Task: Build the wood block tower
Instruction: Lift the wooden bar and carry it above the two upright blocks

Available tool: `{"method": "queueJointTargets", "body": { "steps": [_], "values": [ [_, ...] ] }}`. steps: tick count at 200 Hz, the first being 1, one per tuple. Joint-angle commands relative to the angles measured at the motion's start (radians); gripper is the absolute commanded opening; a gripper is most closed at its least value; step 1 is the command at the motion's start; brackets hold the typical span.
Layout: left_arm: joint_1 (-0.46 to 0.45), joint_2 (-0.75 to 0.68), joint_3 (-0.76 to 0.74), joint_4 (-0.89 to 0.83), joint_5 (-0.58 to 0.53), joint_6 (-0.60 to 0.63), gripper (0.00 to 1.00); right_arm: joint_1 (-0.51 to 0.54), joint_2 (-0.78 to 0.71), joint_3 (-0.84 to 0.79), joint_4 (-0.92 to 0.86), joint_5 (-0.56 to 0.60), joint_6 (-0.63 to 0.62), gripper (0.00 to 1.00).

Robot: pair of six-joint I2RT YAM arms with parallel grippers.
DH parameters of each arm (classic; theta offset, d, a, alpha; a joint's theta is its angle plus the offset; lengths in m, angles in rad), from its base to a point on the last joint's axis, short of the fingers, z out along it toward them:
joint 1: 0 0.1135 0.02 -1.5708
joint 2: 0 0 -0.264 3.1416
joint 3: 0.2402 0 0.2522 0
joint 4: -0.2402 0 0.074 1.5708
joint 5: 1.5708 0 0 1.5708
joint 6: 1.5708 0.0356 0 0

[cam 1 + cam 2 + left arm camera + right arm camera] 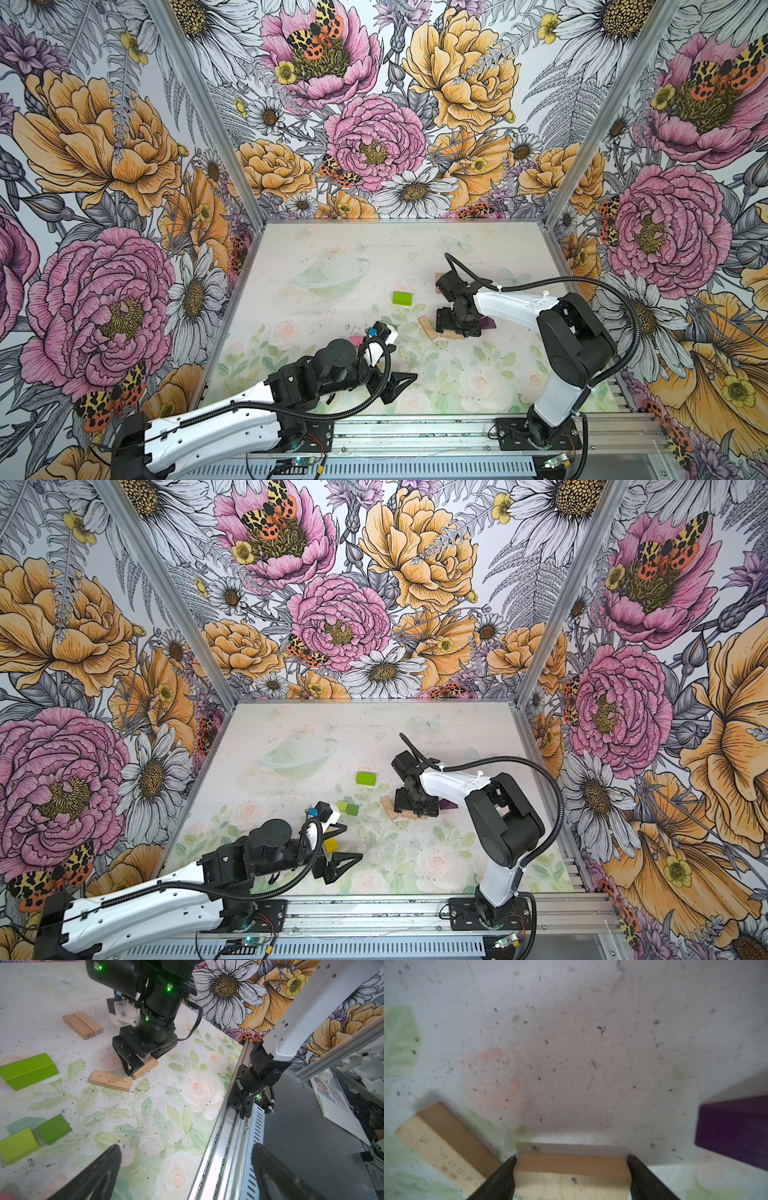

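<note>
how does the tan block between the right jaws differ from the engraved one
The gripped tan block sits end to end between the right gripper's jaws; the engraved block lies free, angled to it. The engraved block shows carved characters; the gripped tan block's visible faces look plain. Both are tan oblongs.

The walls (pixel 374 141) carry a floral print: pink and orange-yellow peonies, white daisies, grey ferns, orange-and-black spotted moths. The mat (pixel 332 249) is off-white with faint green leaves, peach roses, a pale green ringed planet and dark specks.

The brick (pixel 402 298) is lime. The lime cube (pixel 342 805) is paler than the green cube (pixel 353 810). The yellow block (pixel 331 845) is mustard, the pink block (pixel 356 340) dusty rose, the peaked piece (pixel 735 1126) dark purple.

The tan pair (pixel 83 1024) bears dark numerals, the printed block (pixel 110 1081) dark characters. The plain block (pixel 571 1176) is tan.

The left gripper (pixel 186 1147) and right gripper (pixel 572 1159) are black. The arms (pixel 511 309) are white with black joints and green lights (pixel 168 989).
</note>
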Motion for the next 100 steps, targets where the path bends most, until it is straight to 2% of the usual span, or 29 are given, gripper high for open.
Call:
{"method": "queueJointTargets", "body": {
  "steps": [1, 23, 67, 100],
  "values": [
    [-0.009, -0.017, -0.017, 0.005, -0.025, -0.006, 0.99, 0.01, 0.004, -0.001, -0.026, 0.03, 0.024, 0.79],
    [-0.009, -0.022, -0.018, 0.005, -0.028, -0.006, 0.99, 0.01, 0.009, 0.005, -0.037, 0.043, 0.027, 0.71],
    [-0.011, -0.028, -0.019, 0.004, -0.032, -0.007, 0.99, 0.014, 0.006, 0.018, -0.051, 0.052, 0.026, 0.66],
    [-0.012, -0.033, -0.016, -0.001, -0.042, -0.006, 0.99, 0.014, 0.005, 0.06, -0.076, 0.055, 0.014, 0.65]
  ]
}}
